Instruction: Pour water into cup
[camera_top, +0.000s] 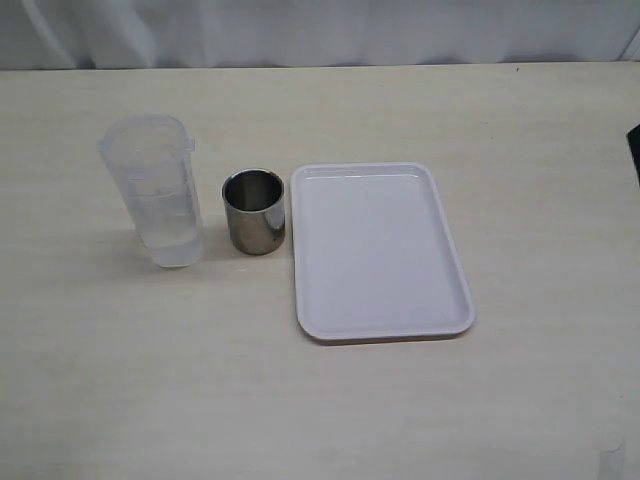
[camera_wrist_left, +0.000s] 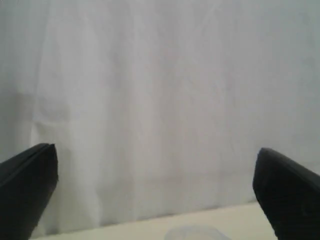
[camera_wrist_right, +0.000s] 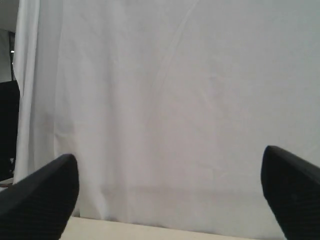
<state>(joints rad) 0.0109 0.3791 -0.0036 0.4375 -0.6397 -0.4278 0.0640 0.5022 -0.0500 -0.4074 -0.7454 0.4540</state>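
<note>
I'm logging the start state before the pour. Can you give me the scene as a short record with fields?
jug: translucent plastic, upright on the table, left of the cup
water: in the jug, filling its lower part
cup: shiny steel, upright, between jug and tray
tray: white, flat, nothing on it
left gripper: open, holding nothing
right gripper: open, holding nothing
pour: not yet begun
</note>
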